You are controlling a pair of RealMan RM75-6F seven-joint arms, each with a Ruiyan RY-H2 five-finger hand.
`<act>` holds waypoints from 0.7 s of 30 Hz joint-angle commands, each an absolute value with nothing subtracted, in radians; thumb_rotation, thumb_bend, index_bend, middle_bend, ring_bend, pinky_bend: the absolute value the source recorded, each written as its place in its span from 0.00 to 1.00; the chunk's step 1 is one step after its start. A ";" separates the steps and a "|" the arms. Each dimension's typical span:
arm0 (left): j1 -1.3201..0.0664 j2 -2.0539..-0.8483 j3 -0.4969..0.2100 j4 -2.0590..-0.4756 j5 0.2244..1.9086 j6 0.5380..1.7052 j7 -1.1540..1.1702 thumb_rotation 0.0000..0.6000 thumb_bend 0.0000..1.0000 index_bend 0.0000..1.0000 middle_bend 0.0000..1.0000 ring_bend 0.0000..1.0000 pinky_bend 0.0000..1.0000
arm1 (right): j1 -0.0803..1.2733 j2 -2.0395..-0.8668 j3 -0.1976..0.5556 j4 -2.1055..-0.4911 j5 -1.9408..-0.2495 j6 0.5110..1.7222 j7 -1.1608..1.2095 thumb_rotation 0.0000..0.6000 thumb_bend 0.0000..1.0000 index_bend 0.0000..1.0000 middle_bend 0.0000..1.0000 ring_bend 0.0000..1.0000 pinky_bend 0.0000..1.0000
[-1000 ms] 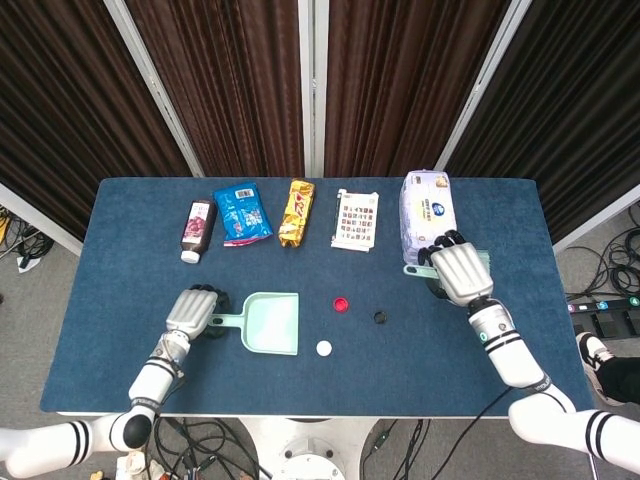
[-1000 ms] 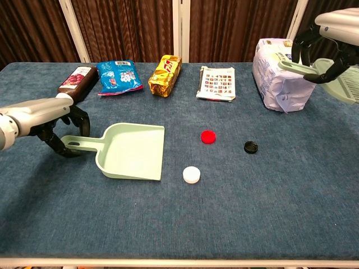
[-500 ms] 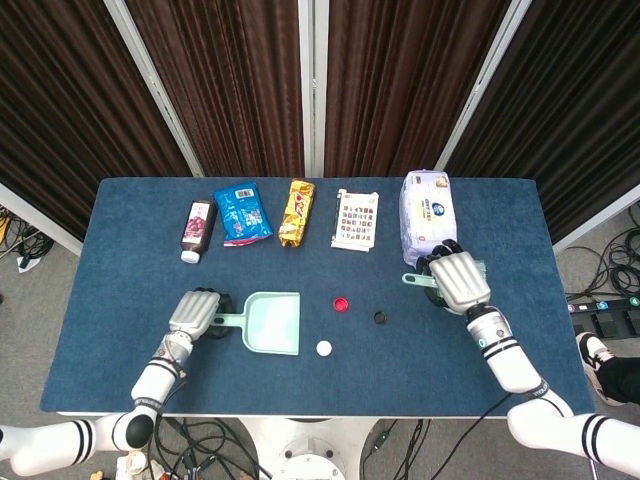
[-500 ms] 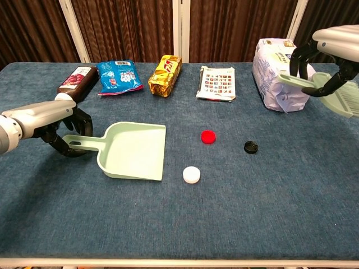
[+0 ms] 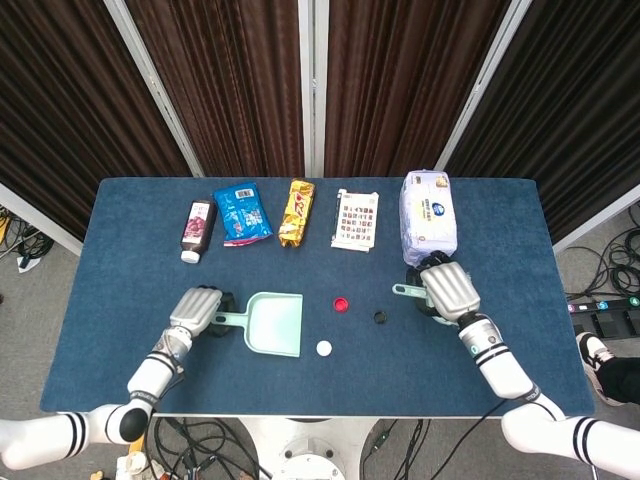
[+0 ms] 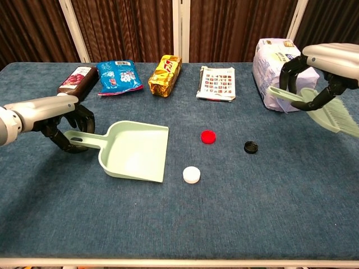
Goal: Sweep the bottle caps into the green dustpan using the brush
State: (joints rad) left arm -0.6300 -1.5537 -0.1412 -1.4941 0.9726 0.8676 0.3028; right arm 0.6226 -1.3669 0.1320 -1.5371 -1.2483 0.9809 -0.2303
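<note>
A pale green dustpan (image 6: 134, 151) (image 5: 274, 324) lies left of centre, mouth toward the caps. My left hand (image 6: 67, 122) (image 5: 196, 310) grips its handle. Three bottle caps sit on the blue cloth: a red cap (image 6: 208, 136) (image 5: 341, 304), a black cap (image 6: 251, 147) (image 5: 380, 317) and a white cap (image 6: 191, 175) (image 5: 323, 348). My right hand (image 6: 320, 67) (image 5: 448, 290) holds the green brush (image 6: 322, 109) above the table, right of the black cap, its bristles hanging to the right. In the head view the hand covers most of the brush.
Along the back stand a dark bottle (image 6: 76, 79), a blue snack bag (image 6: 118, 75), a gold packet (image 6: 165, 73), a printed card pack (image 6: 217, 83) and a white tissue pack (image 6: 279, 70), which sits just behind my right hand.
My right hand has carried the brush left and lower, toward the black cap. My left hand has nudged the dustpan slightly right.
</note>
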 commanded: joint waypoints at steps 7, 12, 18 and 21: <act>-0.657 -1.543 -0.141 -1.492 0.967 0.856 0.311 1.00 0.41 0.56 0.51 0.34 0.28 | 0.666 -1.508 0.124 -1.400 -1.384 0.942 0.036 1.00 0.49 0.61 0.61 0.27 0.17; -0.673 -1.535 -0.140 -1.491 0.940 0.840 0.319 1.00 0.41 0.56 0.51 0.34 0.28 | 0.694 -1.616 0.117 -1.280 -1.467 0.974 0.140 1.00 0.51 0.62 0.61 0.27 0.17; -0.692 -1.528 -0.137 -1.492 0.915 0.820 0.319 1.00 0.41 0.56 0.51 0.34 0.28 | 0.729 -1.725 0.116 -1.162 -1.523 1.002 0.240 1.00 0.52 0.62 0.61 0.27 0.17; -0.701 -1.522 -0.135 -1.497 0.908 0.809 0.317 1.00 0.41 0.56 0.51 0.34 0.28 | 0.754 -1.775 0.118 -1.101 -1.544 1.004 0.280 1.00 0.52 0.62 0.62 0.27 0.17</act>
State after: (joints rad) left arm -0.6989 -1.5239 -0.1356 -1.4957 0.9098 0.8107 0.3180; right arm 0.7346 -1.7450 0.1169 -1.1336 -1.5249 0.9976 0.2590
